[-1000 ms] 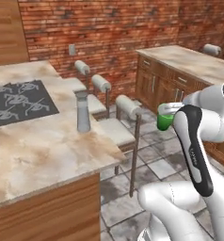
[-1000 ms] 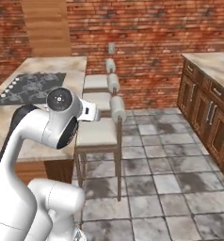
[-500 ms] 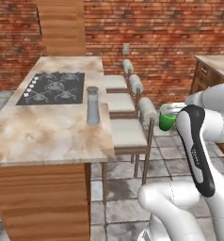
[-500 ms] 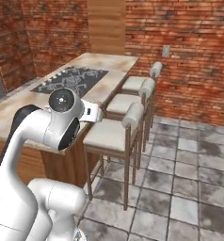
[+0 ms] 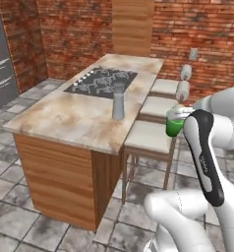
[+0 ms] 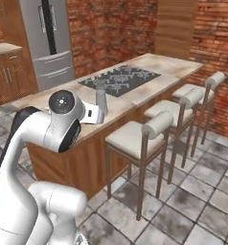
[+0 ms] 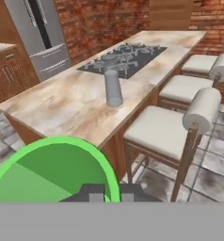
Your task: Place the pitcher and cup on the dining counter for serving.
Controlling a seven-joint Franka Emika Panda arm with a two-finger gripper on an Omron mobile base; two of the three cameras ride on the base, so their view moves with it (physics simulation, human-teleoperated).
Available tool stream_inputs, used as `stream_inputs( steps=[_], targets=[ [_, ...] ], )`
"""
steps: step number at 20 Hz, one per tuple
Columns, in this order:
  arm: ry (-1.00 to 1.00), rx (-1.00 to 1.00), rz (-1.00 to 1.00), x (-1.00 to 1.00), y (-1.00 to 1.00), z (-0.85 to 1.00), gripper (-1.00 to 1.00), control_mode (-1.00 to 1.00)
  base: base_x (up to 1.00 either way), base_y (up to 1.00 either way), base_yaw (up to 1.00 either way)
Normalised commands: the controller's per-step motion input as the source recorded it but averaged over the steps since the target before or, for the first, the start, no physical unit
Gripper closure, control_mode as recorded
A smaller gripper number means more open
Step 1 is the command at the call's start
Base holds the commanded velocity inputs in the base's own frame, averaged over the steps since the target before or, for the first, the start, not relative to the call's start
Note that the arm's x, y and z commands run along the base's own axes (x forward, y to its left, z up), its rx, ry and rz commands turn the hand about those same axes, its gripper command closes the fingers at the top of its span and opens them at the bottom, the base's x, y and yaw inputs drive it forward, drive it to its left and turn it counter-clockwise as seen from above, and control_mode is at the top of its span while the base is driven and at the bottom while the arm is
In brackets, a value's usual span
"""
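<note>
End effector (image 7: 112,192) grips one cup (image 7: 52,172); one pitcher (image 5: 118,106), three stools (image 6: 135,135).

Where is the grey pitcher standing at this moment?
The pitcher stands upright on the dining counter, just in front of the black cooktop, near the edge facing the padded stools.

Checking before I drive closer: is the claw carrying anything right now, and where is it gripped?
Yes, the claw is shut on the cup, pinching its rim. The pitcher already stands on the dining counter.
</note>
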Motion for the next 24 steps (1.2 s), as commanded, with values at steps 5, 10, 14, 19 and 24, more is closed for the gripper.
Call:
stream_inputs(
  steps=[5,10,14,19,24],
  targets=[
    [0.00,0.00,0.00,0.00,0.00,0.00,1.00,1.00,0.22,-0.87,0.57],
    [0.00,0.00,0.00,0.00,0.00,0.00,1.00,1.00,0.44,-0.84,0.48],
    [0.00,0.00,0.00,0.00,0.00,0.00,1.00,1.00,0.46,-0.84,0.45],
    [0.00,0.00,0.00,0.00,0.00,0.00,1.00,1.00,0.25,-0.82,0.43],
    [0.00,0.00,0.00,0.00,0.00,0.00,1.00,1.00,0.12,-0.79,0.43]
  ],
)
